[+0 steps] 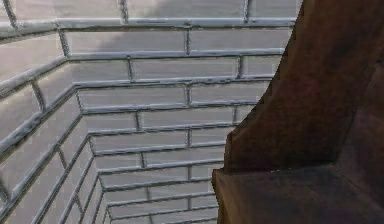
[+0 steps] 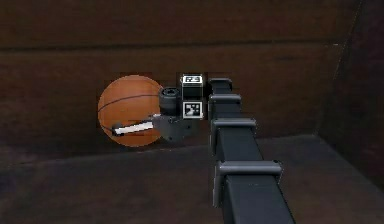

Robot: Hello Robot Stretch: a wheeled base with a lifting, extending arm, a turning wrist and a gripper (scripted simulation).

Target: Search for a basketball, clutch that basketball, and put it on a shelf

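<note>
In the arm side view, an orange basketball [image 2: 128, 108] with thin dark lines, a little toward 9 o'clock from the middle of the picture. Round and bright against dark brown wood. Behind it, a dark wooden back wall [image 2: 60, 50] made of long flat boards. Below it, toward 7 o'clock, a dark wooden floor board [image 2: 70, 185]. Hard to tell if the ball rests on that wood or hangs just over it.

Coming up from 6 o'clock, just right of the middle, the dark square arm [image 2: 240, 150]. At its far end, two small white squares [image 2: 191, 94] with black marks. At 9 o'clock from those squares, the gripper [image 2: 140, 125], with its dark body right at the ball's 3 o'clock side. One thin pale finger [image 2: 130, 129] across the ball's lower part, near the ball's 6 o'clock. Cannot tell how the jaws stand. Cannot tell if the gripper holds anything, with the ball right at it and wood so close.

At 3 o'clock in this view, a dark wooden side wall [image 2: 365, 90].

In the forward view, a white brick wall [image 1: 130, 90] from 9 o'clock up to 12 o'clock, with grey lines between the bricks. From 3 o'clock down to 5 o'clock, a big dark brown wooden piece [image 1: 320, 110], close to the camera.
</note>
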